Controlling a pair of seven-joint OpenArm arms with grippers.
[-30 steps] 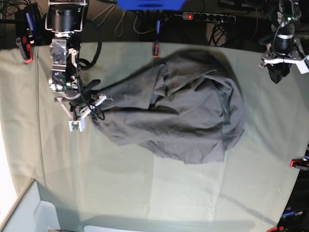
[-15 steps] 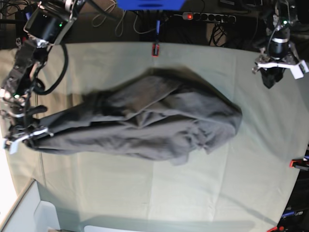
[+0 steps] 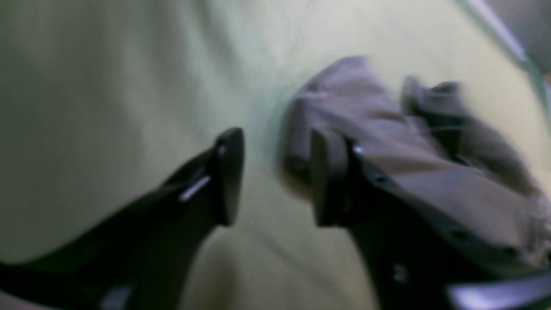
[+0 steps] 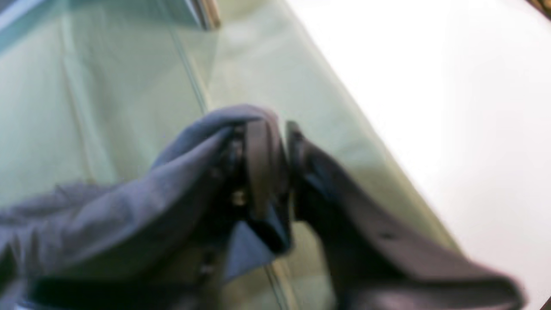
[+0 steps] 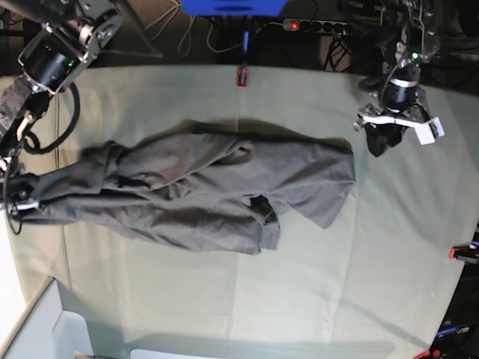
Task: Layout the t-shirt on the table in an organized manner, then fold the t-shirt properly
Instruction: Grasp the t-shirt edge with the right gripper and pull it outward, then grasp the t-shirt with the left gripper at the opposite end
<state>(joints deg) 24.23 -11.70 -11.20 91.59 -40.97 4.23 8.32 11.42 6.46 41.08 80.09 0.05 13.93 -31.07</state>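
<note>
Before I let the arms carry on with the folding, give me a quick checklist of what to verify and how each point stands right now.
1. T-shirt on the table: ok, it lies across the cloth.
2. T-shirt spread flat: not ok, it is bunched in ridges and overlapping layers.
3. Left gripper fingers apart: ok, a gap shows between them.
4. Left gripper away from the shirt: ok, the base view shows it beyond the shirt's near end.
5. Right gripper free of the shirt: not ok, fabric lies at its fingers.
6. Right gripper's hold firm: cannot tell, the wrist view is blurred there.
</note>
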